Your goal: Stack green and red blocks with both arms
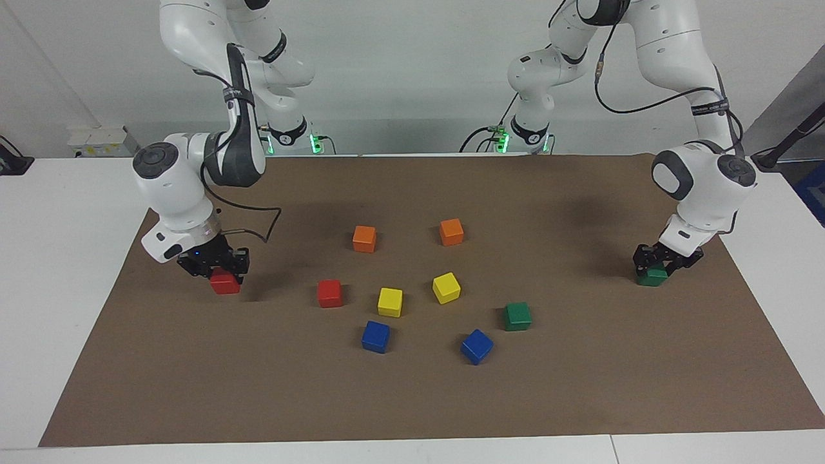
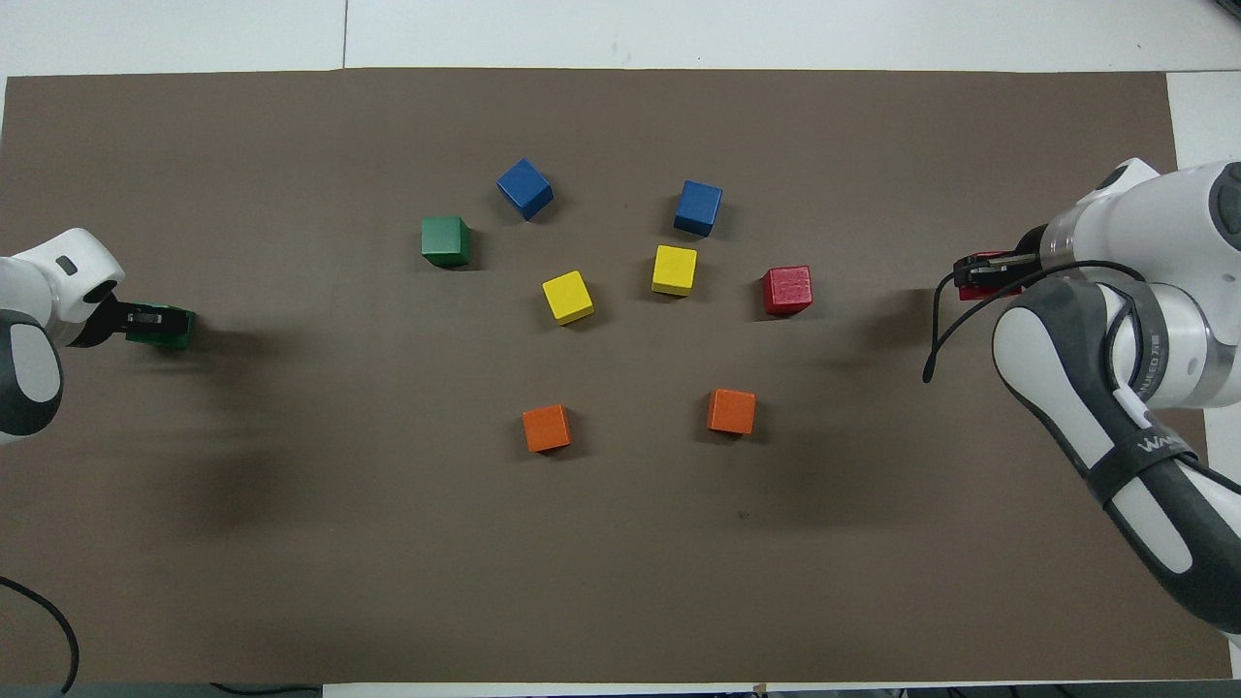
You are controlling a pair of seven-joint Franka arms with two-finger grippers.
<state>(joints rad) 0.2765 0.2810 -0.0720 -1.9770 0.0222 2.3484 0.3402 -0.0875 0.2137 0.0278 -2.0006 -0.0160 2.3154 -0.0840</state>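
My right gripper [image 1: 218,267] is at the right arm's end of the mat, shut on a red block [image 1: 225,283] held above the mat; it also shows in the overhead view [image 2: 981,276]. My left gripper [image 1: 664,263] is down at the left arm's end, opening around a green block [image 1: 652,278], which the overhead view also shows [image 2: 170,328]. A second red block [image 1: 329,293] and a second green block [image 1: 517,316] lie loose on the brown mat [image 1: 412,399] among the middle cluster.
Two orange cubes [image 1: 364,238] [image 1: 451,232] lie nearest the robots. Two yellow cubes [image 1: 390,301] [image 1: 446,287] sit mid-cluster. Two blue cubes [image 1: 376,336] [image 1: 477,346] lie farthest out. White table surrounds the mat.
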